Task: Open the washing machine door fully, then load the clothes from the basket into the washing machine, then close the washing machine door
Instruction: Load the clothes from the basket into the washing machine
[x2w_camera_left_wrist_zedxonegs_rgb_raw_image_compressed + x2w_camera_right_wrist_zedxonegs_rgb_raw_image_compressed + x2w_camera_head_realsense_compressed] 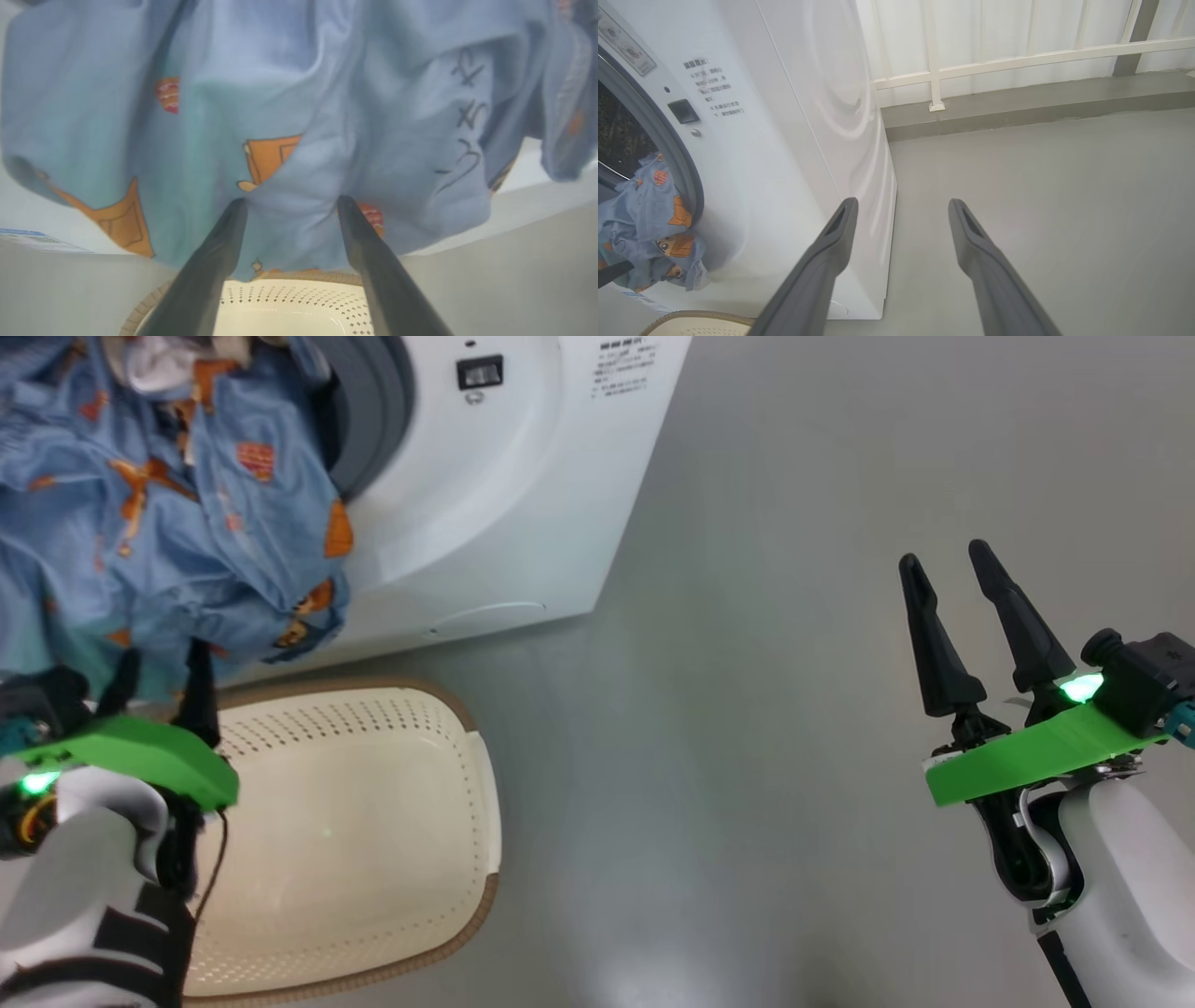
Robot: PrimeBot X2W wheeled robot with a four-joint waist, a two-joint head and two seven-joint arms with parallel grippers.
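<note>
Grey floor (794, 709), basket (373, 859) empty lower left; loading: clothes (187, 523) half out of washing machine (495, 523), upper left. Left gripper (292, 201), right gripper (945, 558) spread wide, holding nothing; next, push cloth in.

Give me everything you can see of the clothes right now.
The clothes are one crumpled bundle of soft light blue fabric with orange-brown prints and a whitish patch up top. It spills from the washing machine opening, over the grey gasket, hanging above the basket. The open left pincer points at its lower folds; contact unclear.
</note>
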